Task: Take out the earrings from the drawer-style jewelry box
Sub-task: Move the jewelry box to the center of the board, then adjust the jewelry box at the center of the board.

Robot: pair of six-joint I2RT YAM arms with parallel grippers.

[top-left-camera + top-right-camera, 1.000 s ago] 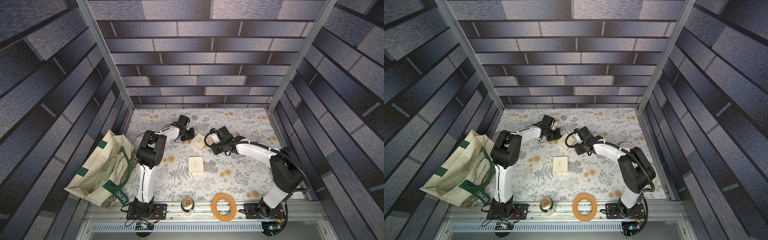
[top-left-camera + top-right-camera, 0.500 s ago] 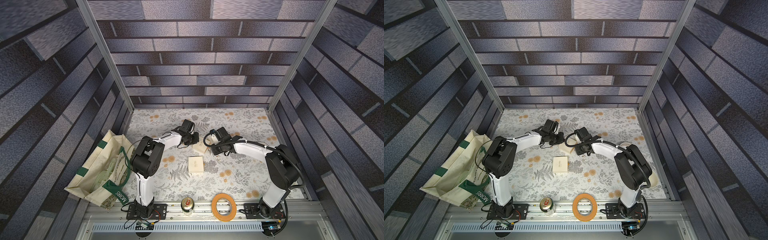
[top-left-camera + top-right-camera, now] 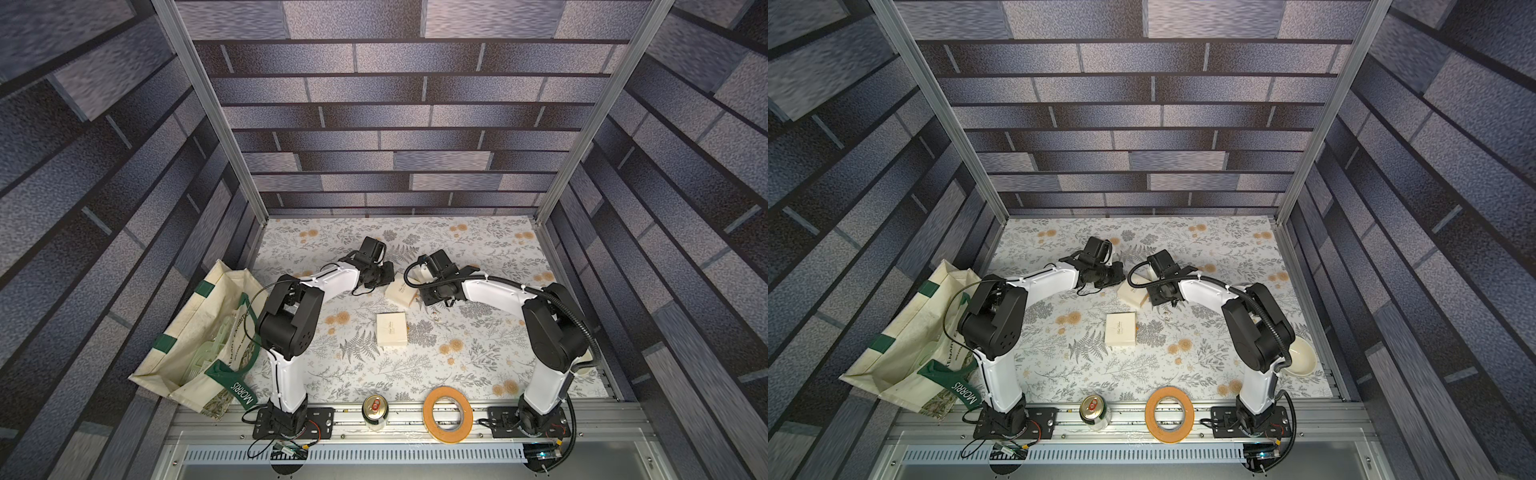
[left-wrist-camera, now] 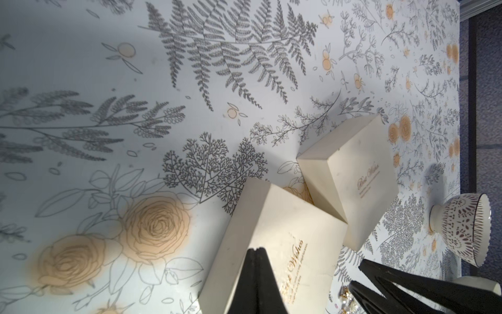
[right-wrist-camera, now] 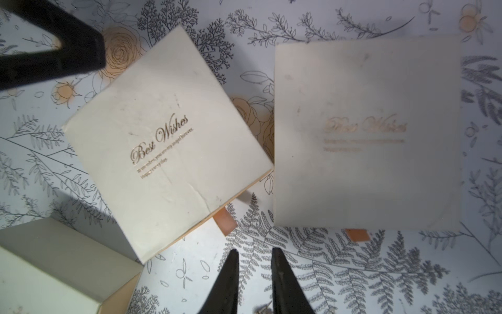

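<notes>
Item, my left claw [image 4: 255, 249]: fingers pressed together, gripping nothing, tips over the lid of the jewelry box [image 4: 274, 244]; I cannot tell whether they touch it.
Item, my right claw [image 5: 254, 251]: fingers narrowly parted, with bare desk [image 5: 353, 271] showing between the tips. A small glint at their base is cut off by the frame edge and cannot be identified.
Item, the earrings [image 4: 345, 299]: loose on the desk just beside my right claw. They are partly cropped in the left wrist view and mere specks in both top views.
Item, third cream box [image 5: 54, 271]: cropped in the right wrist view, plainly visible from above.
Item, second cream box [image 5: 366, 133]: blurred in the right wrist view, sharp in the left wrist view.
Item, patterned bowl [image 4: 461, 231]: pattern legible in the left wrist view only.
</notes>
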